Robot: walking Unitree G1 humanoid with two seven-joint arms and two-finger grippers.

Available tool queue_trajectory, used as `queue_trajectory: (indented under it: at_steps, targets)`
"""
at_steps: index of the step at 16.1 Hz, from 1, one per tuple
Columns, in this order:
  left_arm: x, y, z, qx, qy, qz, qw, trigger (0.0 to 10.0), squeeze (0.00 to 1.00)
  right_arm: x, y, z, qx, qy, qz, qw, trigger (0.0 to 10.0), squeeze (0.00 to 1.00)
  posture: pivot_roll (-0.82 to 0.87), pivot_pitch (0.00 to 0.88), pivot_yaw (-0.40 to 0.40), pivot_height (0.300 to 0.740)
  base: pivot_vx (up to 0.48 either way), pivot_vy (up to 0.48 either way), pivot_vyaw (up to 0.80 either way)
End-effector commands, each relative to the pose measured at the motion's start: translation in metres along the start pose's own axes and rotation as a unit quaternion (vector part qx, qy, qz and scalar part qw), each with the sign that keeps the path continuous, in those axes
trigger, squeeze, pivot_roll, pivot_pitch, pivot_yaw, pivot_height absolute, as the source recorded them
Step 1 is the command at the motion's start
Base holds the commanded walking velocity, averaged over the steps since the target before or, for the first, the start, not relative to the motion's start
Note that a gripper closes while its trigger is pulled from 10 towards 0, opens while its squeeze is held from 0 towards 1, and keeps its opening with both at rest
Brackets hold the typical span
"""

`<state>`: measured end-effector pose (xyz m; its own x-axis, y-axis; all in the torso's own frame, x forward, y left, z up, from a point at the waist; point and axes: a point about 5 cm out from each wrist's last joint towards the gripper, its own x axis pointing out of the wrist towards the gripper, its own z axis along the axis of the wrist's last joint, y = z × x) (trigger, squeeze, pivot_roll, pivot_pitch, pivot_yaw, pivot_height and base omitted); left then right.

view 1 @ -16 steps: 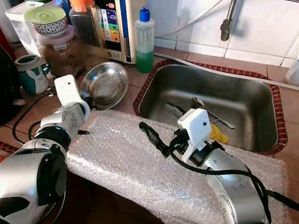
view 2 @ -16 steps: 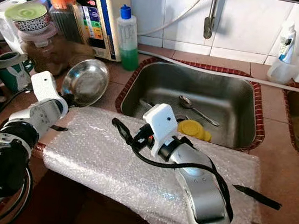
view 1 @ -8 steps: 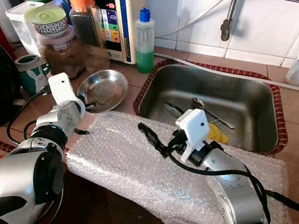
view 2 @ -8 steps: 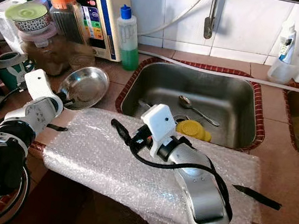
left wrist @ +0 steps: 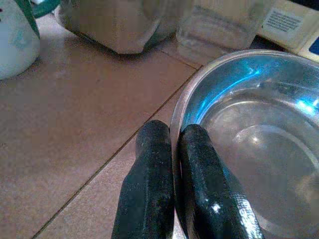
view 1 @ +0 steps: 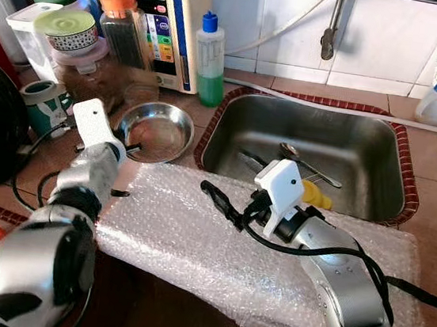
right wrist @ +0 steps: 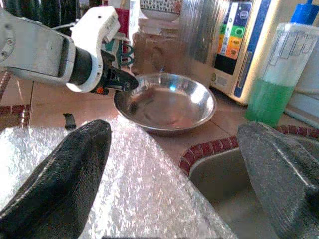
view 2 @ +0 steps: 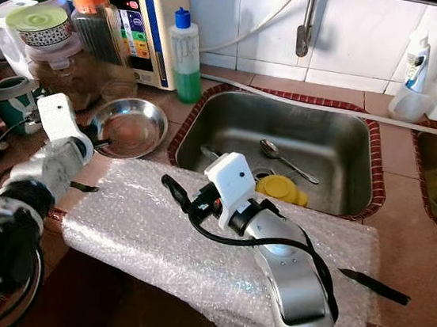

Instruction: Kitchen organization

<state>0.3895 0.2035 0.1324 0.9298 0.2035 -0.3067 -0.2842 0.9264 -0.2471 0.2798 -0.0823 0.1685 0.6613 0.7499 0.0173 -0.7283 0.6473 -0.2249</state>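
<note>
A steel bowl (view 1: 156, 130) sits flat on the tiled counter left of the sink. My left gripper (view 1: 129, 149) is shut on the bowl's near rim; in the left wrist view its two fingers (left wrist: 149, 189) pinch the rim of the bowl (left wrist: 249, 144), one inside and one outside. My right gripper (view 1: 225, 204) hovers open over a sheet of bubble wrap (view 1: 184, 247) spread along the counter's front. In the right wrist view its fingers (right wrist: 60, 184) stand wide apart with nothing between them, facing the bowl (right wrist: 167, 102).
The steel sink (view 1: 349, 136) holds a spoon (view 1: 310, 165) and a yellow object (view 2: 279, 188). A green soap bottle (view 1: 211, 51), jars (view 1: 124, 24) and a mug (view 1: 46, 106) crowd the back left. A strip of black tape (view 2: 375, 285) lies at the wrap's right end.
The bowl, tilted up on its edge a second ago, has been lowered flat onto the counter in my left gripper. The right arm has barely moved.
</note>
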Motion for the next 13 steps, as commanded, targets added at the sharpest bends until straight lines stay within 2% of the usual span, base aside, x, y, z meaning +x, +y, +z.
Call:
queue_trajectory:
  at_steps: [1,3,5,7,8,10,13]
  targets:
    - [-0.001,0.010,-0.008,0.007,0.001,0.010,1.000,0.0,0.00,0.004,0.003,0.003,-0.007,-0.004,0.012,1.000,10.0,0.00,0.00,0.040,0.140,0.740,0.000,0.000,0.00]
    - [-0.003,0.012,-0.009,0.004,-0.018,0.013,1.000,0.0,0.00,0.005,0.002,0.001,-0.011,-0.001,0.011,1.000,10.0,0.00,0.00,0.041,0.137,0.740,0.000,0.000,0.00]
    - [-0.004,0.009,-0.001,0.035,-0.068,0.000,0.997,0.0,0.00,0.005,0.001,0.000,-0.011,0.001,0.008,1.000,10.0,0.00,0.01,0.043,0.133,0.740,0.000,0.000,0.00]
    - [-0.009,-0.002,0.011,0.021,-0.137,-0.040,0.989,0.0,0.00,0.007,-0.004,-0.002,-0.008,0.001,-0.014,1.000,10.0,0.00,0.01,0.044,0.132,0.740,0.000,0.000,0.00]
    - [-0.011,-0.006,0.015,0.019,-0.157,-0.051,0.986,0.0,0.00,0.008,-0.007,-0.003,-0.006,0.001,-0.024,1.000,10.0,0.00,0.01,0.045,0.131,0.740,0.000,0.000,0.00]
    - [-0.018,-0.017,0.025,0.012,-0.215,-0.087,0.973,0.0,0.00,0.010,-0.019,-0.005,0.007,-0.001,-0.079,0.997,10.0,0.00,0.01,0.046,0.130,0.740,0.000,0.000,0.00]
    - [-0.022,-0.027,0.027,0.010,-0.237,-0.119,0.964,0.0,0.00,0.010,-0.031,-0.007,0.024,-0.005,-0.125,0.992,10.0,0.00,0.01,0.047,0.130,0.740,0.000,0.000,0.00]
